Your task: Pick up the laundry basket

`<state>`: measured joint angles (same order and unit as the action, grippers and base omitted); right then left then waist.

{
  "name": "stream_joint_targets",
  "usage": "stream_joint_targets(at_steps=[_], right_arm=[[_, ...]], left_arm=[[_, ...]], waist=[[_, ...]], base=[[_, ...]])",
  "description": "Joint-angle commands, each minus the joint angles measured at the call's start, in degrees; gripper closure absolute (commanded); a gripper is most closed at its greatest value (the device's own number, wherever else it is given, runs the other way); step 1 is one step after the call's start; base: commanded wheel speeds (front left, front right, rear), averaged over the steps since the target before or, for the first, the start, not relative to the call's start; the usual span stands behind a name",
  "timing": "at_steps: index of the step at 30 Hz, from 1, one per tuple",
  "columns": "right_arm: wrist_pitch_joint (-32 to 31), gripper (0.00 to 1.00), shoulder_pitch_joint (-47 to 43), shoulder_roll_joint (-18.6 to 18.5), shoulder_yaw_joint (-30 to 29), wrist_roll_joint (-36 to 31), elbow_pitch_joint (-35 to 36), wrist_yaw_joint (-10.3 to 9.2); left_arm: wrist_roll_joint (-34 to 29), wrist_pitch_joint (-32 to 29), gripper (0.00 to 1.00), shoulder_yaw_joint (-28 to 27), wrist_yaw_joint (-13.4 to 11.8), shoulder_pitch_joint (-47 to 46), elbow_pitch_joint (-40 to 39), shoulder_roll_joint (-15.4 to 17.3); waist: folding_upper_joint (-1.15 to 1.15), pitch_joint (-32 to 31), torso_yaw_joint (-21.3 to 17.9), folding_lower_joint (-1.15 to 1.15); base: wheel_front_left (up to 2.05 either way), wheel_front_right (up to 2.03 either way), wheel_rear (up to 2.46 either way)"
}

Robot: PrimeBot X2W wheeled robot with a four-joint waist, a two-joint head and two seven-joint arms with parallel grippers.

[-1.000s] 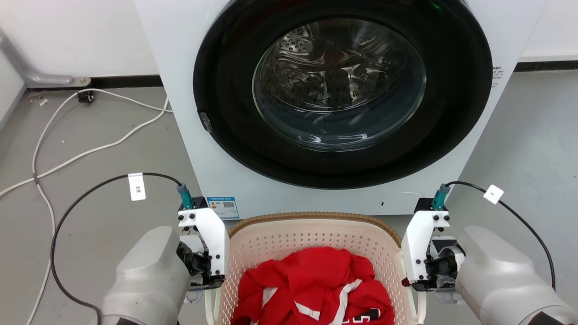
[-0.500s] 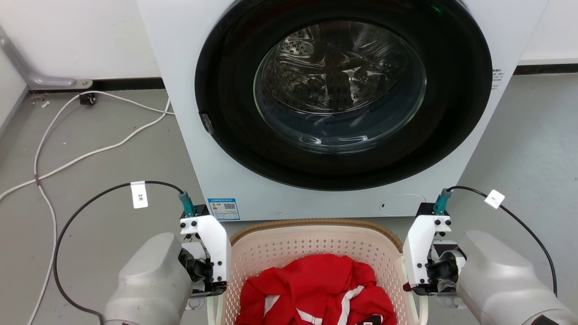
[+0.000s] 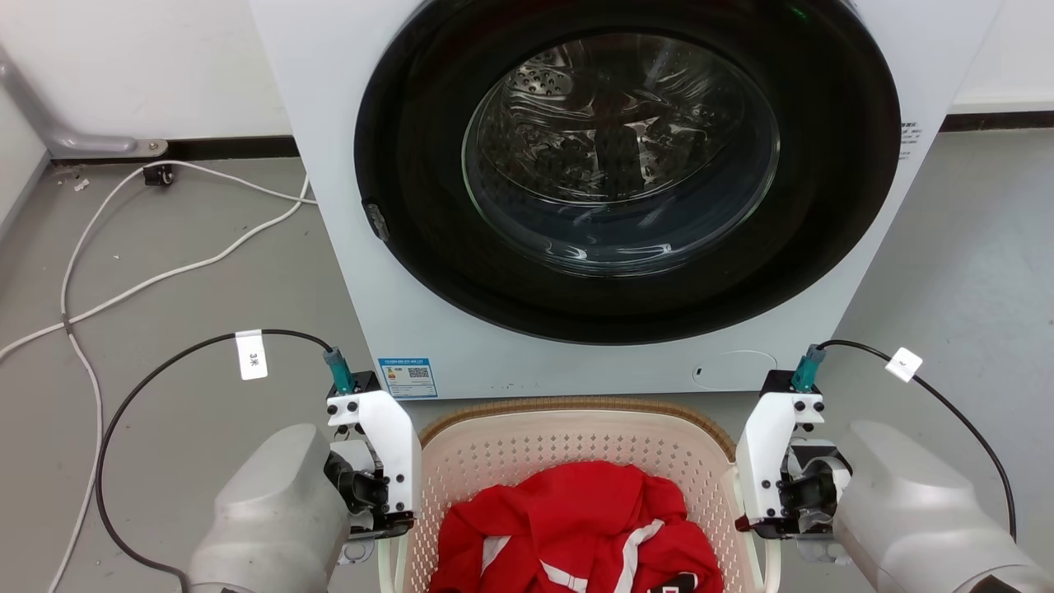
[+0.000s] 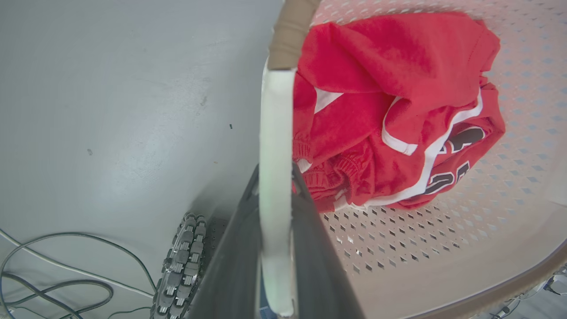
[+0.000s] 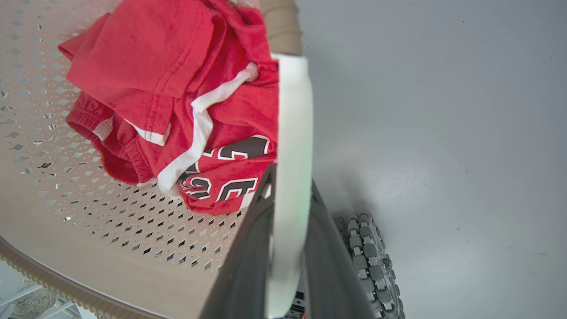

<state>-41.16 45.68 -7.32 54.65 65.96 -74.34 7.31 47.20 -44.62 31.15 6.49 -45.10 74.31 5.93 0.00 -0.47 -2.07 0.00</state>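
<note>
**In front of the washing machine [image 3: 346,247]: both tools are clamping the laundry basket [image 3: 560,441]**

Just below the round door [image 3: 626,156] of the machine, you are seeing the laundry basket low in the head view, between your two arms. Its brown rim [image 3: 576,404] is lying near the front panel of the machine. You cannot tell whether its bottom is touching the floor [image 3: 165,346].

A crumpled red garment [image 3: 576,527] with white stripes and dark numbers is lying inside the basket.

In the left wrist view, the left tool [image 4: 275,177] is clenching the white left handle [image 4: 277,124] of the basket, with one dark finger pressing on each side of the strip. In the right wrist view, the right tool [image 5: 290,181] is gripping the white right handle [image 5: 292,110] in the same way.

A treaded wheel [image 4: 181,266] is showing on the grey floor near the left tool's fingers, and another treaded wheel [image 5: 367,257] near the right tool's fingers.

A white cable [image 3: 165,276] is lying on the floor to the left of the machine, well apart from the basket.
</note>
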Motion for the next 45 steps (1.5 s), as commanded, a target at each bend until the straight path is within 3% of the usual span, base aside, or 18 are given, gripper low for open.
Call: stream_joint_targets(at_steps=[1, 45], right_arm=[[0.0, 1.00, -0.8, 1.9, -0.3, 0.2, 0.8, 0.32], [-0.6, 1.00, -1.5, 2.2, -3.0, -1.6, 0.8, 0.32]], left_arm=[[1.1, 0.3, 1.00, -0.2, 0.6, -1.0, -0.7, -1.8], [2.8, 1.0, 1.00, 0.5, 0.6, -0.8, -0.7, -1.3]], waist=[[0.00, 0.0, 0.0, 0.00], [0.00, 0.6, 0.2, 0.00]], base=[[0.00, 0.00, 0.00], [0.00, 0.00, 0.00]])
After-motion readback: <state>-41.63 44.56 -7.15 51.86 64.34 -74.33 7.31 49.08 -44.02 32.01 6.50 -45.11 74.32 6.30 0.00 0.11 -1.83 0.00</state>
